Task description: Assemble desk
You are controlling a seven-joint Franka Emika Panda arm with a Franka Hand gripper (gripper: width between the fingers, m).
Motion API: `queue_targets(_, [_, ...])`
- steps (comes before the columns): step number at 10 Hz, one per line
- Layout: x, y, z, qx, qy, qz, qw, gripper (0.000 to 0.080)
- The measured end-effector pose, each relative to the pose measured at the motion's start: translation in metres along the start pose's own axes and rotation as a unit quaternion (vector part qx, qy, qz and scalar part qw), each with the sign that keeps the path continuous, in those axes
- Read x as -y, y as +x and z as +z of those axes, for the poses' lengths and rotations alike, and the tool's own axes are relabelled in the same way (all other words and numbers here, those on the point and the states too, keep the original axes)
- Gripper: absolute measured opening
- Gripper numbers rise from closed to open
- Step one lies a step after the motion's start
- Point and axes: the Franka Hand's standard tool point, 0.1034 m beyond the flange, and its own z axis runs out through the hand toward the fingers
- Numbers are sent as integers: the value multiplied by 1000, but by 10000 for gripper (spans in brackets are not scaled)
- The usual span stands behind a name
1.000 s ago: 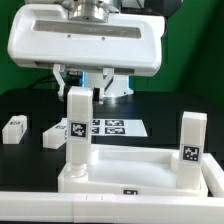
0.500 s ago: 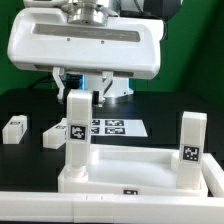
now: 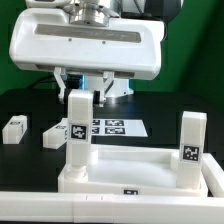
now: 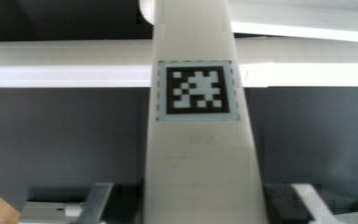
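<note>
Leg (image 3: pixel 77 130) upright, long axis vertical

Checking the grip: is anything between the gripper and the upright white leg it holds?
Nothing visible does. The gripper is closed on the upright white plastic block leg with a square marker, at a corner of the white rimmed tabletop panel.

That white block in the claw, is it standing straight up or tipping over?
Upright: the leg stands vertically at a corner of the tabletop, its sides straight up and down in the exterior view.
</note>
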Motion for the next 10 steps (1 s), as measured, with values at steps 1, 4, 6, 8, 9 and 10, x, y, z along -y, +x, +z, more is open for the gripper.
queue_targets(1, [3, 3, -1, 0, 2, -1, 1000, 290])
queue_targets(4, [-1, -2, -1, 1, 0, 1, 1000, 290])
queue_targets(6, [-5, -5, 0, 4, -2, 4, 1000, 290])
queue_targets(8, [-5, -10, 1, 8, -2, 3, 1000, 290])
queue_targets(9, [-3, -11, 2, 9, -1, 2, 1000, 290])
queue_targets(10, [-2, -12, 3, 10, -1, 1, 1000, 290])
